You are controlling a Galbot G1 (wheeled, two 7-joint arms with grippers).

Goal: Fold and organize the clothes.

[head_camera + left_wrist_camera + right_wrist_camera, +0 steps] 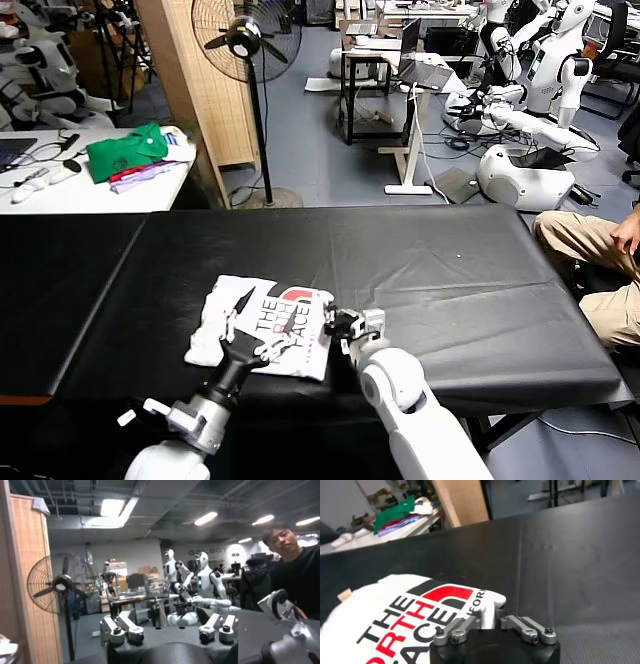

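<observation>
The T-shirt [262,325] lies folded at the lower centre of the head view on the black table [450,270], printed side up, reading "THE NORTH FACE". The left gripper [252,350] hovers over it, jaws wide and empty; the right gripper [345,325], closing on the fabric, sits at its right edge. A careless nudge could snag the fabric and undo the fold.

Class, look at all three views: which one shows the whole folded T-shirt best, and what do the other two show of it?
The head view: the whole folded T-shirt lies on the black table, lettering up. The right wrist view shows only the part of it with the lettering, close up. The left wrist view shows none of it.
</observation>
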